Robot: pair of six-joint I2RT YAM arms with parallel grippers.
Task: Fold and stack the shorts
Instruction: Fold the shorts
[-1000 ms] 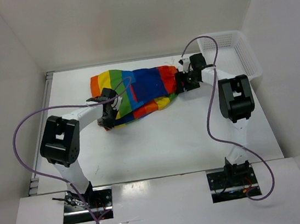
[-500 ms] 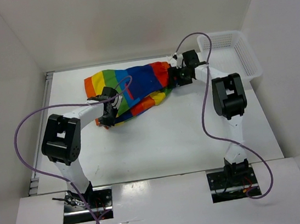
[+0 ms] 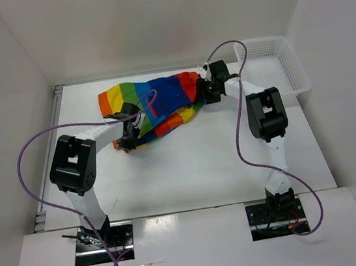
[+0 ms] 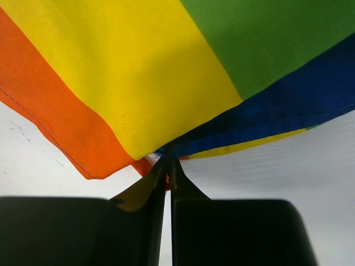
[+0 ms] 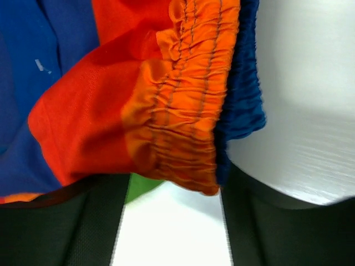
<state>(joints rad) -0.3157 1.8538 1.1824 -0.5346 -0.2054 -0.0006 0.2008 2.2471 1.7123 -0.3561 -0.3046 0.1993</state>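
The rainbow-striped shorts (image 3: 154, 103) lie bunched at the back middle of the white table (image 3: 201, 162). My left gripper (image 3: 127, 141) is at their near left corner. In the left wrist view it (image 4: 167, 166) is shut on the hem where the orange, yellow and blue panels (image 4: 166, 72) meet. My right gripper (image 3: 203, 92) is at the shorts' right end. Its jaws stand wide in the right wrist view (image 5: 172, 183), with the gathered orange and blue waistband (image 5: 183, 111) between the fingertips, touching both fingers.
A white mesh basket (image 3: 290, 59) stands at the table's back right corner, just right of my right arm. White walls close in the table at the left, back and right. Purple cables loop over both arms.
The shorts have slid left and bunched up. My right gripper has moved left and toward the back with the waistband. My left gripper has closed on the hem and stayed put.
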